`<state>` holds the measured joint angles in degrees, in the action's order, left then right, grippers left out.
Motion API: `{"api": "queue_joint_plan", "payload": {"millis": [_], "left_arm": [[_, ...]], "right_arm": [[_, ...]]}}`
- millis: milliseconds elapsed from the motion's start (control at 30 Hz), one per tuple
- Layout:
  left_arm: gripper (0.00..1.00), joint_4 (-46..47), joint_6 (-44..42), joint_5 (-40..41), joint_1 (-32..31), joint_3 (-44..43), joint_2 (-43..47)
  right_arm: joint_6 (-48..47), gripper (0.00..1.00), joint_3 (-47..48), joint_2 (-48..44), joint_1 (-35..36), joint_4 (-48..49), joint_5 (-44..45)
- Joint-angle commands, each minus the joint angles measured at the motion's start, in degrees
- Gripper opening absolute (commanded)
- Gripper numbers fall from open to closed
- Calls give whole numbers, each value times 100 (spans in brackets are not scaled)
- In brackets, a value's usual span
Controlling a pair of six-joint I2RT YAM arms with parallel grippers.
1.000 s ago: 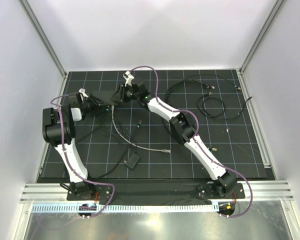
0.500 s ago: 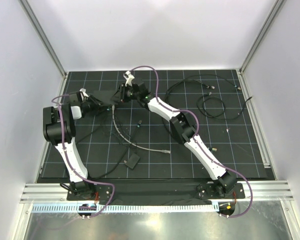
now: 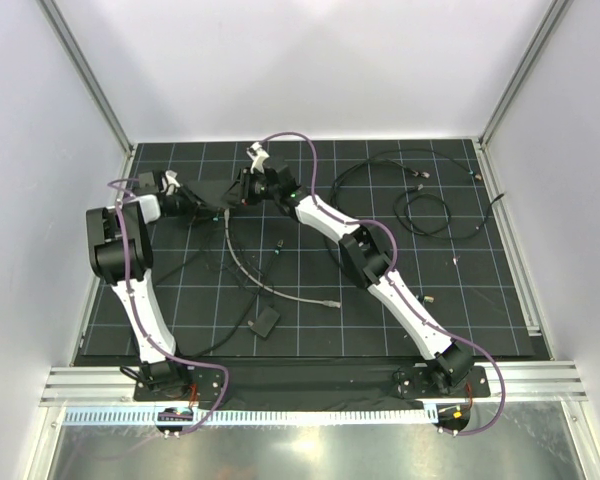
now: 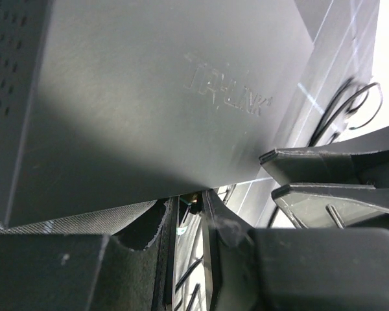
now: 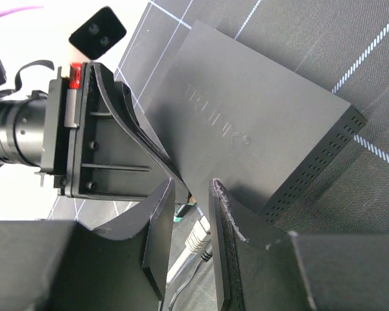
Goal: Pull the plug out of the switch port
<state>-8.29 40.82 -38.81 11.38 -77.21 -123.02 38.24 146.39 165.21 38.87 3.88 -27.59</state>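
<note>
The switch point(image 3: 212, 190) is a flat dark-grey box lying at the back left of the mat, and its lettered top fills the left wrist view point(image 4: 155, 97). A pale plug point(image 5: 198, 238) on a grey cable sits in the port edge, also seen from above as the plug point(image 3: 226, 214). My right gripper point(image 5: 191, 191) stands open, its jaws on either side of the plug with a gap showing. My left gripper point(image 4: 189, 204) is at the switch's left end point(image 3: 185, 197). Its jaws stand a narrow slit apart against the switch's edge, and a small connector shows between them.
A small black block point(image 3: 265, 324) on a thin cable lies near the front. The grey cable's free end point(image 3: 330, 301) rests mid-mat. Loose black cables point(image 3: 420, 205) coil at the back right. Small connectors point(image 3: 280, 246) are scattered. Frame rails and walls border the mat.
My left arm has turned its gripper a little at the switch's left end, and its jaws have narrowed. The right arm has barely moved.
</note>
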Motion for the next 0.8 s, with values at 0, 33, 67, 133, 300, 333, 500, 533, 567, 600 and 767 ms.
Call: {"api": "queue_joint_plan", "payload": {"millis": [0, 33, 67, 133, 300, 333, 500, 533, 567, 600, 767], "left_arm": [[0, -1736, -1031, 883, 66, -206, -424], [0, -1833, -1110, 910, 75, -242, -433], [0, -1929, -1181, 866, 93, -242, -424], [0, -1887, -1208, 761, 102, -111, -267], [0, -1676, -1165, 673, 137, 223, 251], [0, -1606, -1173, 690, 137, 311, 574], [0, -1859, -1322, 1058, 119, 400, 1472], [0, -1912, -1366, 1181, 128, 434, 1657], [0, -2008, -1444, 1287, 137, 452, 2120], [0, -2062, -1471, 1549, 128, 487, 2333], [0, -2431, -1498, 2166, 137, 417, 3643]], "right_arm": [[87, 35, 294, 21, 15, 227, 26], [87, 35, 285, 20, 15, 227, 35], [87, 35, 285, 3, 15, 227, 35], [96, 35, 285, 12, 15, 218, 26], [87, 34, 285, 3, 15, 254, -35], [87, 34, 276, -32, 15, 254, -44], [70, 36, 232, -129, 15, 254, -97], [61, 37, 206, -155, 15, 236, -106], [35, 38, 197, -251, 15, 219, -123], [35, 39, 145, -296, 15, 218, -123], [-237, 59, 57, -647, 15, -88, -185]]}}
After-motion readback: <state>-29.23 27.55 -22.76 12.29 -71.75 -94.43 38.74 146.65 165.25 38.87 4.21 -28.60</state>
